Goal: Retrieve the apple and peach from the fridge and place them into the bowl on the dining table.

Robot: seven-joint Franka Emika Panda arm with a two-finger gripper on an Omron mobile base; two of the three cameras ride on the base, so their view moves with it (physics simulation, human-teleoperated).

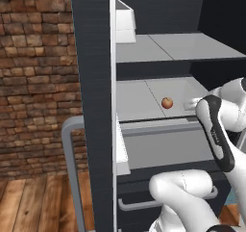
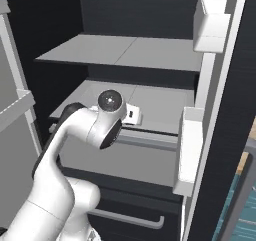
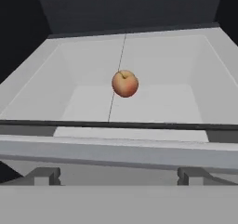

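Dark finger tips of the tool [image 3: 118, 175] rise far apart at the bottom of the hand view, one at each side, with nothing between them: the jaws stand wide open and empty. From the left base view the tool [image 1: 192, 104] sits at the front lip of the fridge's [image 1: 96, 82] lower grey shelf [image 1: 144, 98], its white hand just reaching over the edge, the arm bent in behind it from the lower right.

Straight ahead of the tool, along the line it points, lies the one fruit in sight: a small round orange-pink fruit with a redder flush, which I take for the peach [image 3: 125, 83]. It rests on the shelf floor, almost on the seam that runs down the shelf's middle, deeper in than the tool and near it but clearly apart from it. In the left base view the peach [image 1: 167, 102] sits just to the side of the hand, at about the same height. Being round, it has no long axis to line up with; its stem end faces up.

So the coming move, as I judge it, turns on a plain forward reach into the shelf, past the front rail, until the fruit lies between the open fingers. The fruit is nearly centred already, only a shade off the midline, so little sideways correction looks needed.

I can make out no darker red apple on this shelf.
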